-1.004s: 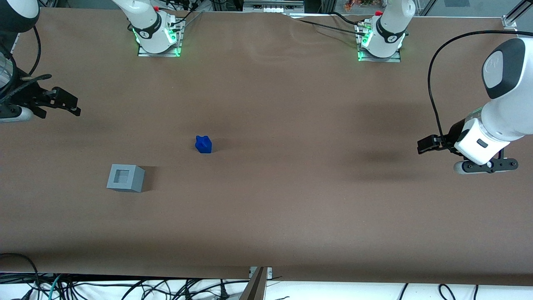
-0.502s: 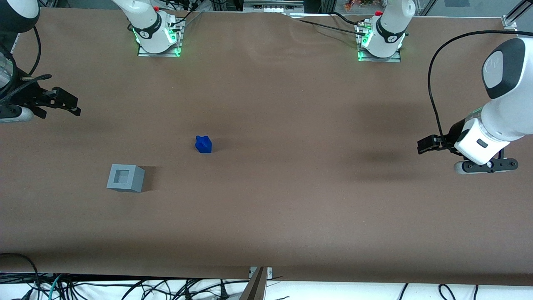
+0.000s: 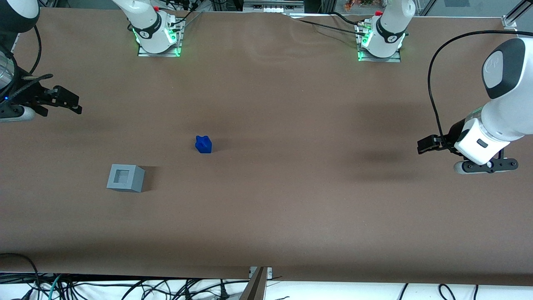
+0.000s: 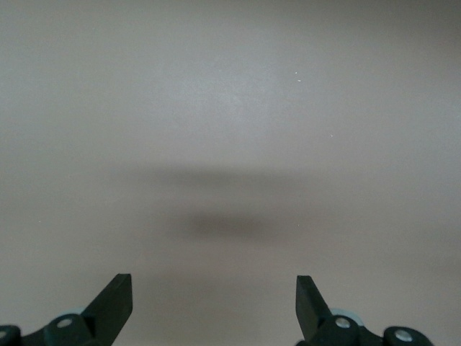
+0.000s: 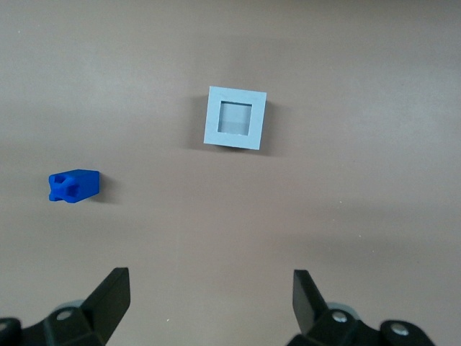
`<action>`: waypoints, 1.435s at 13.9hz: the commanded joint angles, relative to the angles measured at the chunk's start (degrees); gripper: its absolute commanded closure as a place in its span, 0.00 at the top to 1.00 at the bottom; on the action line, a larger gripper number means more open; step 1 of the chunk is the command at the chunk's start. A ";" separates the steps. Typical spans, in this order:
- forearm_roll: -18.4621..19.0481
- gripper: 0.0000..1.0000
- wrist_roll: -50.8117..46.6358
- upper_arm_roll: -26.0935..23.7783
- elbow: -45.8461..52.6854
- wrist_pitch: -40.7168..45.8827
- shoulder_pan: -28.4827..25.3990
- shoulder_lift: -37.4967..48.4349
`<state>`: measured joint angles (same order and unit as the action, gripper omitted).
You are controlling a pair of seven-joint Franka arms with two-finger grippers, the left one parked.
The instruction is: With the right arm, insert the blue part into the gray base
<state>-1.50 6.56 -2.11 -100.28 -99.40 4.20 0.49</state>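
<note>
The blue part (image 3: 203, 144) lies on the brown table, also in the right wrist view (image 5: 74, 185). The gray base (image 3: 125, 178) stands with its square recess facing up, nearer the front camera than the blue part and more toward the working arm's end; it also shows in the right wrist view (image 5: 236, 118). My right gripper (image 3: 18, 112) hovers high at the working arm's end of the table, farther from the front camera than both. In the right wrist view the gripper (image 5: 209, 295) is open and empty, well apart from both things.
Two arm bases with green lights (image 3: 158, 37) (image 3: 379, 41) stand along the table edge farthest from the front camera. Cables (image 3: 125, 287) hang below the table's near edge. The tablecloth has a slight wrinkle (image 3: 291, 33) between the bases.
The right gripper has shifted only very slightly. The blue part and the gray base have not moved.
</note>
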 commanded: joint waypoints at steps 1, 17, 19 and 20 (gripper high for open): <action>0.53 1.00 -0.66 0.00 1.58 1.58 -0.07 -1.01; 1.50 1.00 -1.71 -0.09 1.93 2.21 -12.70 -6.81; 1.15 1.00 -8.10 -0.18 1.58 -0.34 -14.48 -8.82; 1.15 1.00 -11.44 -0.18 1.40 -1.75 -16.75 -9.53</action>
<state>-1.12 0.05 -2.49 -99.54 -99.46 -10.00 -7.35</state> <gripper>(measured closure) 0.000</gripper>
